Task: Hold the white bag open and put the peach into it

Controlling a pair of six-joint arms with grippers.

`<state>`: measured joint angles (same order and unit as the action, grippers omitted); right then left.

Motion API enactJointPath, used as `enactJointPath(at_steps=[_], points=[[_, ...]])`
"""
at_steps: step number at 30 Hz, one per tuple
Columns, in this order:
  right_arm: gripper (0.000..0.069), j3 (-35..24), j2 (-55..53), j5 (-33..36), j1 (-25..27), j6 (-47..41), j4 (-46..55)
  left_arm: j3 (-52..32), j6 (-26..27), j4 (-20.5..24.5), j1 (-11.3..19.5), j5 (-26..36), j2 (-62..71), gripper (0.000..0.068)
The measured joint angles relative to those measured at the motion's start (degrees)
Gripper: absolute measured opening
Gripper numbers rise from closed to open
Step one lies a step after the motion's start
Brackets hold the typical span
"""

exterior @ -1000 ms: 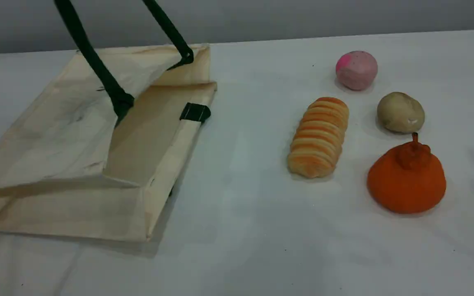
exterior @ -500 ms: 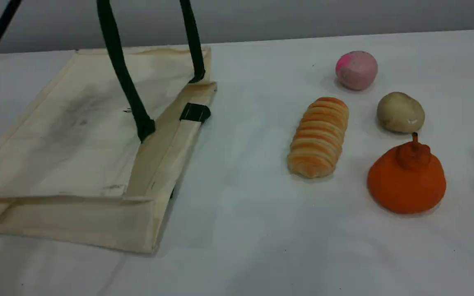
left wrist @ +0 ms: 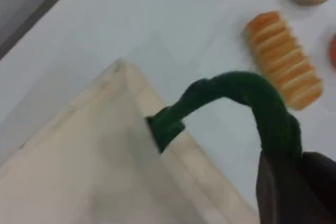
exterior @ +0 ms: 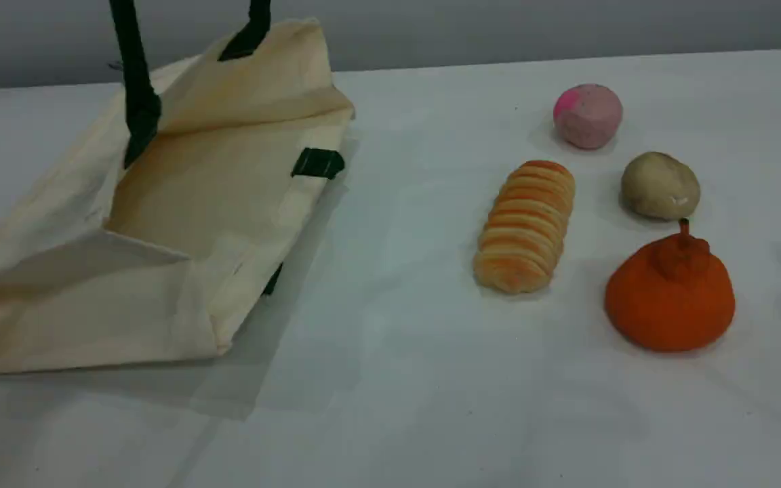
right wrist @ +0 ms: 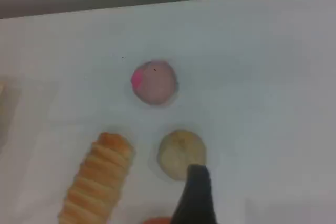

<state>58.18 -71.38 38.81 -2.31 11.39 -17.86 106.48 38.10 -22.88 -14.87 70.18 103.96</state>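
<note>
Left fingers (left wrist: pixel 294 192) clamp white bag (exterior: pixel 180 203) handle (left wrist: pixel 236 85) | right fingers (right wrist: pixel 197 192) together | peach (exterior: pixel 587 115) on table (exterior: pixel 417 373)

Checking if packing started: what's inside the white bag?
Only bare cream lining shows in the white bag; the peach lies outside. Its bottom, behind the folded panel, is hidden.

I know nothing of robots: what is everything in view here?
canvas tote bag: one, cream-white, left of table, mouth pulled open
rope handle: one, dark green, pulled up from the bag
peach: one, pale pink, far right
potato: one, beige, right, nearer than the peach
ridged bread roll: one, golden-orange, left of the potato
stemmed orange fruit: one, orange, nearest on the right
table: one, white, under everything
left claw: one, dark, closed on the rope handle
right claw: one, dark, closed, near the potato
</note>
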Motion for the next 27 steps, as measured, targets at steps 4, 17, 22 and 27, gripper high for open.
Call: enactJointPath(at_steps=[4, 17, 22, 27], points=[[0.057, 0.0, -0.5, 0.0, 0.0, 0.4, 0.0, 0.0, 0.1, -0.8, -2.0, -0.2, 0.0, 0.0092], [0.057, 0.0, -0.7, -0.1, 0.0, 1.0, 0.0, 0.0, 1.8, 0.0, -6.0, -0.2, -1.5, 0.0092], [0.057, 0.0, -0.7, -1.0, 0.0, 1.2, 0.0, 0.0, 1.8, -0.3, -6.0, -0.1, -3.5, 0.0092], [0.057, 0.0, -2.9, -1.7, 0.0, 1.6, 0.0, -0.1, 1.8, -1.7, -6.0, -0.1, -4.0, 0.0092]])
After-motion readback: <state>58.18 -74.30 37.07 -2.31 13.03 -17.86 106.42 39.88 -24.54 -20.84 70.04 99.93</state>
